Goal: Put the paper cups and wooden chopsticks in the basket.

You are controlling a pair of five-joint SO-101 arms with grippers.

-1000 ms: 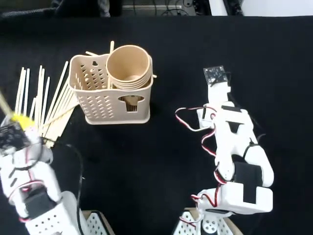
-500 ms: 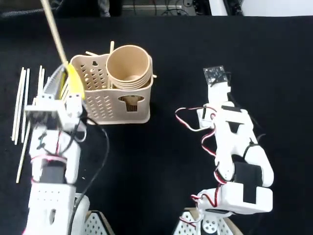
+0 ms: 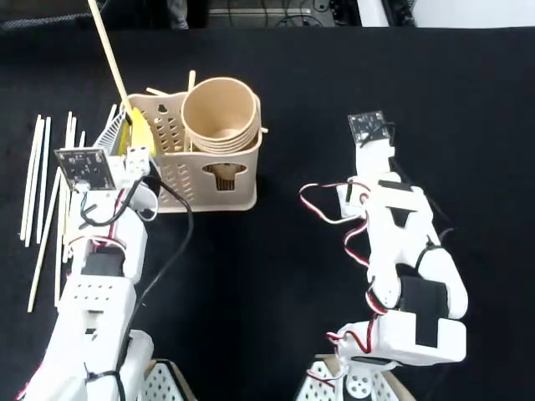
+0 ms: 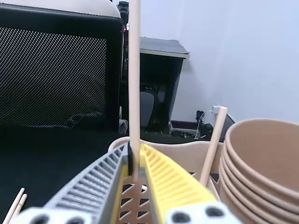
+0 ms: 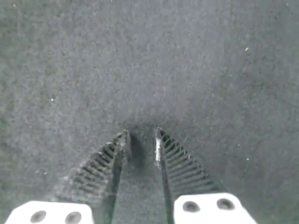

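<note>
Left end effector (image 4: 133,161): grey and yellow jaws clamped on one wooden chopstick (image 4: 134,79), gripped near its lower end, the stick standing close to upright and leaning a little away from the basket. The pinch sits at the far-left corner of the basket's rim. Basket (image 3: 180,180): pale, perforated walls, standing upright on the bench (image 3: 276,267), which is covered in black cloth. A stack of paper cups (image 3: 219,113) is nested mouth-up in the basket's right half. A few other chopsticks (image 3: 191,81) poke out over the rim beside the cups. Loose chopsticks (image 3: 38,180) lie on the bench left of the basket, roughly parallel, some just beside the left arm's forearm. Right end effector (image 5: 140,137): jaws a narrow gap apart, nothing between them, tips pointed down at bare black cloth. The right arm sits folded, well to the right of the basket and apart from it.
</note>
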